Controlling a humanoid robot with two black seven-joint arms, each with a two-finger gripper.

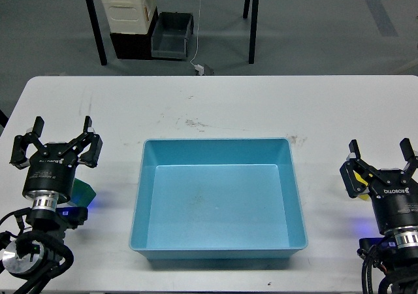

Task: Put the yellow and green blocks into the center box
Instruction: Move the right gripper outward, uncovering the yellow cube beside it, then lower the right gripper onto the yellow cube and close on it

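Note:
The light-blue center box [146, 196] sits in the middle of the white table with nothing inside it. The green block [83, 191] lies on the table at the left, mostly hidden beneath my left gripper [60, 134], which stands open above it. The yellow block [358, 178] shows as a small sliver at the right, tucked under the left finger of my right gripper [381, 153]. That gripper is open too, hovering over the block.
The white table [215, 104] spreads behind and around the tray. On the floor beyond its far edge stand a cream-white crate [128, 8], a grey bin [172, 35] and black stand legs [252, 19].

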